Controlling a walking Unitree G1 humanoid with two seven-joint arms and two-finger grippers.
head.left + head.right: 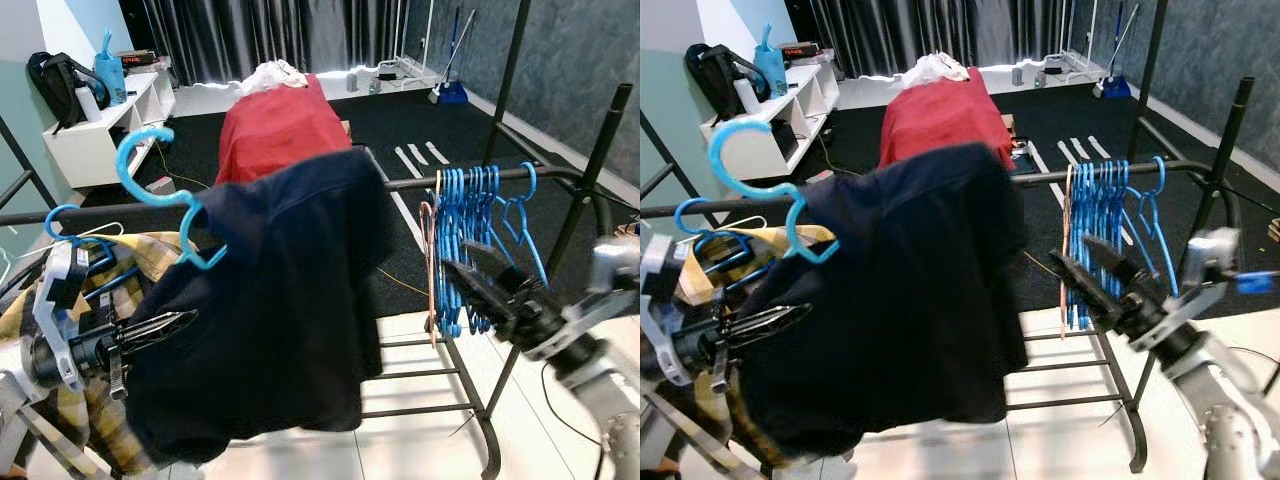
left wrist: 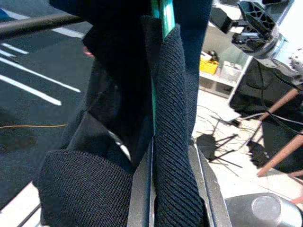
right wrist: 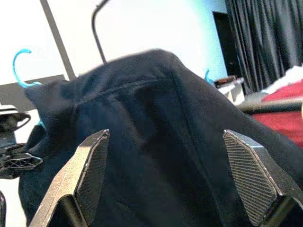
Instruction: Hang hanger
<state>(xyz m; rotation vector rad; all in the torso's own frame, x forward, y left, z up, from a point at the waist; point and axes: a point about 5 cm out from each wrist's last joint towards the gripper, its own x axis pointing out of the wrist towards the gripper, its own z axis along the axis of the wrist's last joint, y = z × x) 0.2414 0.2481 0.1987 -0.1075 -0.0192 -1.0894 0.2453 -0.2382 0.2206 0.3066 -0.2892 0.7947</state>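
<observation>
2 claws working: left claw (image 1: 185, 322) is clenching the dark sweater (image 1: 270, 310) on its blue hanger (image 1: 160, 195), right claw (image 1: 1080, 262) gaping nearby. Next, I judge: hooking onto rail (image 1: 90, 213).

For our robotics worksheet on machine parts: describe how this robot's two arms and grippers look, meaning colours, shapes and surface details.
Both arms are silver-grey metal. The right gripper has two long, black, tapering fingers whose inner pads carry a fine ribbed texture; a black cable trails by its forearm. The left gripper has the same slim black fingers, with a white bracket and black cylindrical housing behind them.
</observation>
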